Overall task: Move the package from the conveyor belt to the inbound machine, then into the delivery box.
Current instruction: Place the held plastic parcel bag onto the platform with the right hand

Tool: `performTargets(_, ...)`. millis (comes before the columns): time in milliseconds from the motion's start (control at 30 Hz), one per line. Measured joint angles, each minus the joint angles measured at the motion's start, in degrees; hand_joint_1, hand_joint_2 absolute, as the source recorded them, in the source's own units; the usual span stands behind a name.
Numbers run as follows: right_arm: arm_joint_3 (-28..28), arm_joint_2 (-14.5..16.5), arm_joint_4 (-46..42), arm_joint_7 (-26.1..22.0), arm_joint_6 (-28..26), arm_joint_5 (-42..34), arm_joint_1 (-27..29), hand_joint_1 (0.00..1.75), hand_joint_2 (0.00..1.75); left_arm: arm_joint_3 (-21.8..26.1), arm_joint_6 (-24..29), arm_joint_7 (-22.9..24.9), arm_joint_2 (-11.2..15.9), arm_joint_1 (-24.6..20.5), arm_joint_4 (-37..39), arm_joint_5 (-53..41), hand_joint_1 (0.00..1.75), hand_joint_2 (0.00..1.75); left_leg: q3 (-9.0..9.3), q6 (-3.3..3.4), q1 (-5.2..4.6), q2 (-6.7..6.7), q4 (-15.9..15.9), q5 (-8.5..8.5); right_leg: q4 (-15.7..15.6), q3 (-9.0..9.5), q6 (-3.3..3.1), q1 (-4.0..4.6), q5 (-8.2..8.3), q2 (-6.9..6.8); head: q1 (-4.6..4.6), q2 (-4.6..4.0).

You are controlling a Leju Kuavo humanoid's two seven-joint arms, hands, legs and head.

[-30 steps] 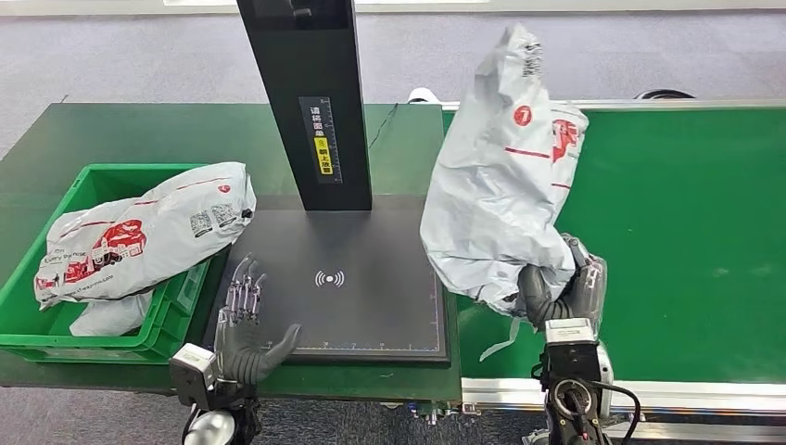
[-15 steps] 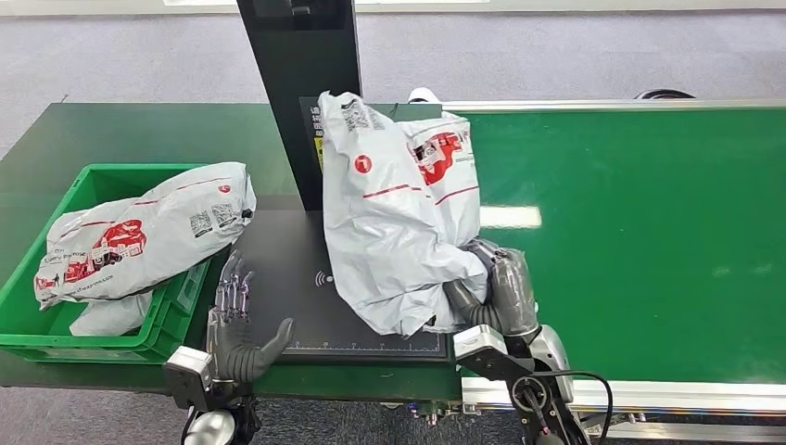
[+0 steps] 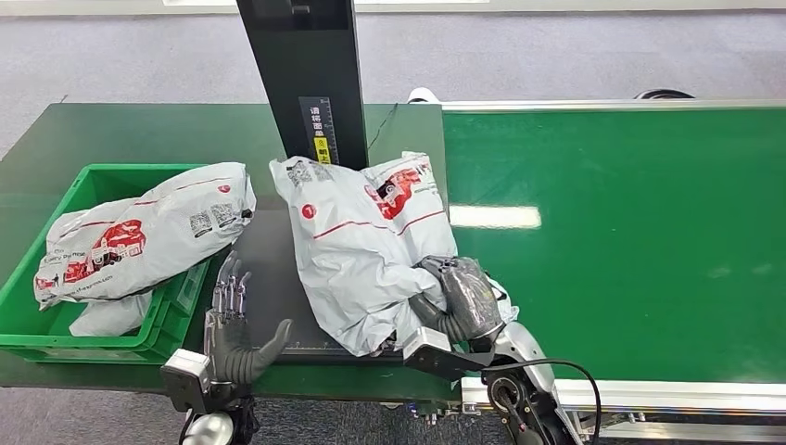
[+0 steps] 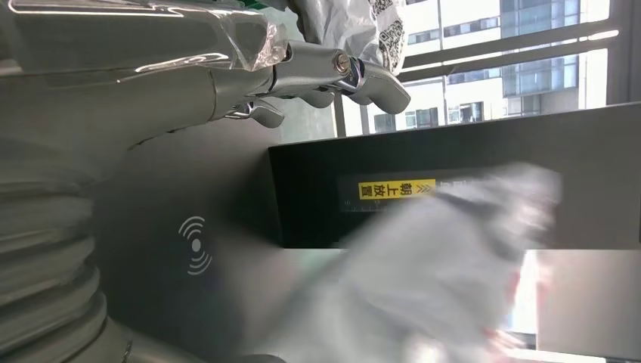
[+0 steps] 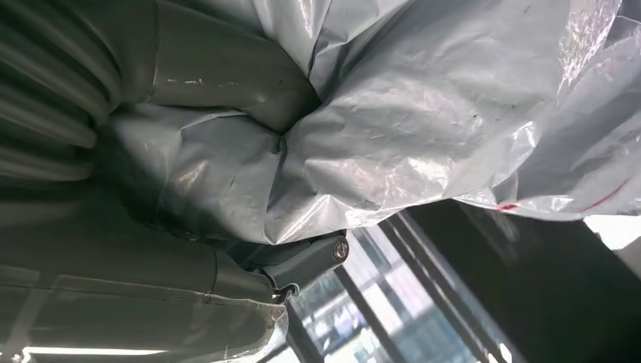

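Your right hand (image 3: 461, 298) grips the grey package (image 3: 357, 241) w/ fingers wrapped round its near end; pkg is still in the air above the black scanner plate (image 3: 269, 269). Left hand (image 3: 234, 329) hovers by the green bin (image 3: 93, 185), fingers spread, holding nothing.

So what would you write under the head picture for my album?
Right hand lays a grey package on the black scanner; left hand waits open beside the bin.

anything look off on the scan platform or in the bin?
Mostly fine. The grey package, gripped by the right hand, is held askew in the air, leaving the platform's scan mark uncovered. The package in the green bin overhangs its rim.
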Motion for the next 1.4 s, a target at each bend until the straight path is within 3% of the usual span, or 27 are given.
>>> performTargets(267,4.16,-0.25,7.43,5.12,5.06,6.14,-2.7,1.55,1.75,0.19,-0.36,0.19,-0.33,0.22,-1.11,-1.14,0.0,1.75,0.0,0.0,0.0,0.0,0.0,0.0,0.0,0.0,0.0,0.0,0.0,0.0,0.0,0.0)
performTargets(767,6.9,-0.24,13.39,7.54,7.02,9.03,-5.25,1.64,1.75,0.72,0.32,0.3,-0.51,0.81,-1.87,-2.3,0.0,1.75,0.01,0.0,0.0,0.0,0.0,0.0,0.0,0.01,0.0,0.0,0.0,0.0,0.0,0.0)
performTargets(1000,9.93,0.36,17.87,5.79,2.65,12.94,-7.39,1.64,1.75,0.97,1.45,0.18,-0.51,1.14,-2.25,-3.17,0.0,1.75,0.06,0.0,0.0,0.01,0.0,0.0,0.0,0.03,0.0,0.0,0.0,0.01,-0.01,0.0)
performTargets(1033,10.28,0.48,18.3,5.49,1.61,13.24,-7.53,1.58,1.75,0.97,1.51,0.14,-0.51,1.14,-2.25,-3.16,0.0,1.75,0.06,0.0,0.0,0.01,0.0,0.0,0.0,0.03,0.0,0.01,0.0,0.01,-0.01,0.0)
performTargets(1067,10.53,0.59,18.63,5.1,0.71,13.33,-7.6,1.42,1.75,0.97,1.58,0.11,-0.51,1.13,-2.25,-3.16,0.0,1.75,0.07,0.0,0.0,0.01,0.0,0.0,0.0,0.03,0.0,0.01,0.0,0.01,-0.01,0.0)
performTargets(1200,10.79,1.15,19.48,3.01,-1.69,12.1,-7.64,0.19,1.75,0.92,1.69,0.09,-0.58,1.08,-2.25,-3.16,0.0,1.75,0.06,0.0,0.0,0.01,0.0,0.0,0.0,0.03,0.0,0.01,0.0,0.01,-0.01,0.0)
performTargets(1267,10.79,1.51,19.83,2.38,-2.46,11.15,-7.63,0.01,1.75,0.87,1.69,0.09,-0.7,1.06,-2.25,-3.16,0.0,1.75,0.06,0.0,0.0,0.01,0.0,0.0,0.0,0.02,0.0,0.01,0.0,0.01,-0.01,0.0)
performTargets(1400,10.22,2.22,20.62,1.2,-5.46,8.85,-7.64,0.0,1.75,0.82,1.6,0.1,-0.92,1.06,-2.25,-3.16,0.0,1.75,0.05,0.0,0.0,0.01,0.0,0.0,0.0,0.02,0.0,0.01,0.0,0.01,0.0,0.0)
